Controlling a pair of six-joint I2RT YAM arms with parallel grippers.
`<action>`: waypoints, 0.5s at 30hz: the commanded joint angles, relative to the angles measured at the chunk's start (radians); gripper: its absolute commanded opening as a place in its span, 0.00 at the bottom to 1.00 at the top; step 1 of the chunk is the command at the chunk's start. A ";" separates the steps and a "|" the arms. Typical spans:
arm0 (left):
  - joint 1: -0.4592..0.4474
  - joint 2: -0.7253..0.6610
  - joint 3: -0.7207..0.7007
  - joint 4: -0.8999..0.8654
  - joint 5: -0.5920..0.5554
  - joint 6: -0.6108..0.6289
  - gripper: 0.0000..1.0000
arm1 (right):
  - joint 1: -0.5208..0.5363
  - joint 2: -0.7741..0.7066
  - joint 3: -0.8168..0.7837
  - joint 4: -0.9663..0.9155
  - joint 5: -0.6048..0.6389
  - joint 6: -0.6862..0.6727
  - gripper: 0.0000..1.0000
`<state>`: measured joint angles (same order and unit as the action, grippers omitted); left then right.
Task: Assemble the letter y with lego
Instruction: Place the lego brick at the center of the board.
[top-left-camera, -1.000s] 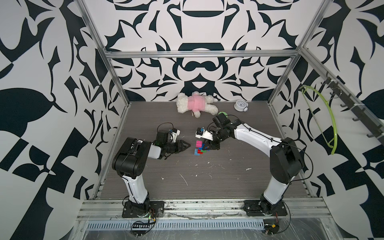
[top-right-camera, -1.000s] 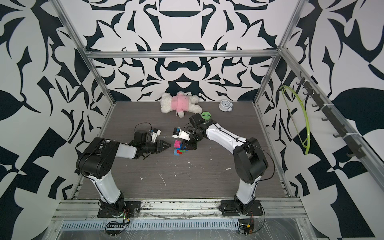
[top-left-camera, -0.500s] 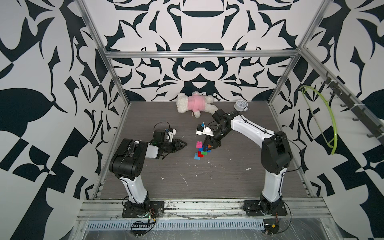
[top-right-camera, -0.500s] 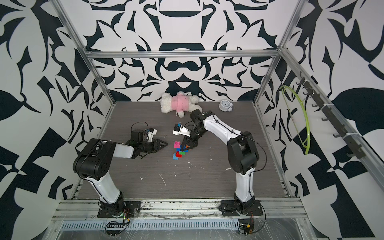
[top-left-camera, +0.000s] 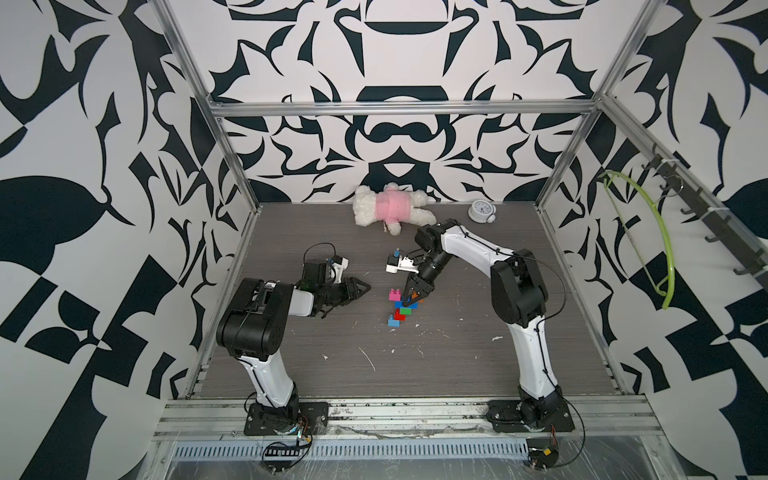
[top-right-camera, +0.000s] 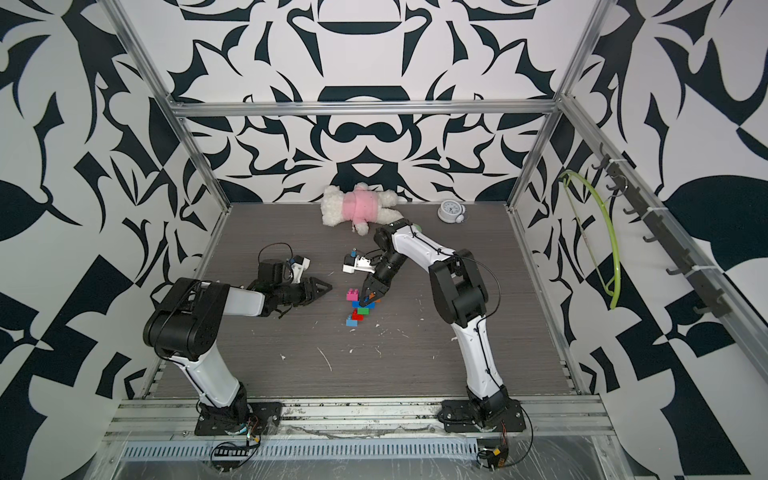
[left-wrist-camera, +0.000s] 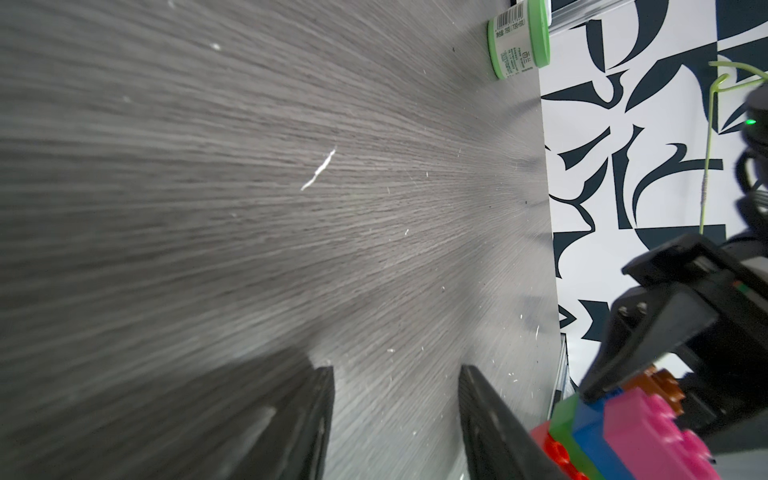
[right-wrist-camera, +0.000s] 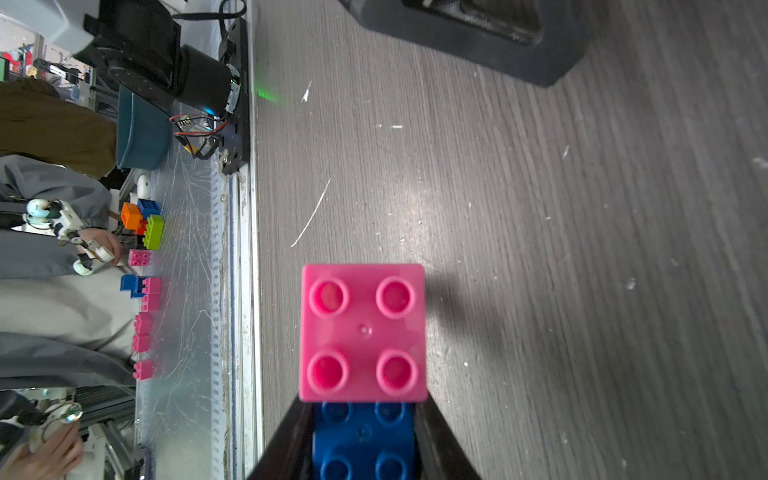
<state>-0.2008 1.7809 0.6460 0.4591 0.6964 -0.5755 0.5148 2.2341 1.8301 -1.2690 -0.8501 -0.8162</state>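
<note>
Between the fingers of the right gripper (top-left-camera: 412, 297): lego letter (top-left-camera: 403, 311), foot clear of the table (top-left-camera: 457, 365); the jaws are pinching its dark blue bar (right-wrist-camera: 363, 440), nearly closed, and the pink brick (right-wrist-camera: 363, 332) is sitting just past the tips. Beside the left gripper (left-wrist-camera: 397, 370), fingers parted halfway and holding nothing, the letter is held just outside one finger.

Grey tabletop (top-left-camera: 457, 365) with lego figure (top-left-camera: 404, 310), plush toy (top-left-camera: 390, 210), clock (top-left-camera: 480, 211), tub (left-wrist-camera: 517, 39)

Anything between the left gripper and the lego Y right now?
Nothing visible: only grey wood-grain table separates the open, empty left gripper from the flat multicolour Y-shaped brick figure. The right gripper is closed around its dark blue bar.
</note>
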 joint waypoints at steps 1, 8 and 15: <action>0.009 -0.015 -0.022 -0.054 -0.012 0.016 0.53 | -0.011 0.007 0.052 -0.096 -0.058 -0.048 0.36; 0.009 -0.009 -0.030 -0.054 -0.009 0.016 0.52 | -0.031 0.069 0.103 -0.134 -0.076 -0.050 0.38; 0.009 0.000 -0.032 -0.056 -0.007 0.016 0.52 | -0.051 0.119 0.143 -0.175 -0.099 -0.065 0.40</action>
<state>-0.1963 1.7794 0.6426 0.4587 0.6975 -0.5755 0.4702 2.3585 1.9324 -1.3575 -0.8848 -0.8158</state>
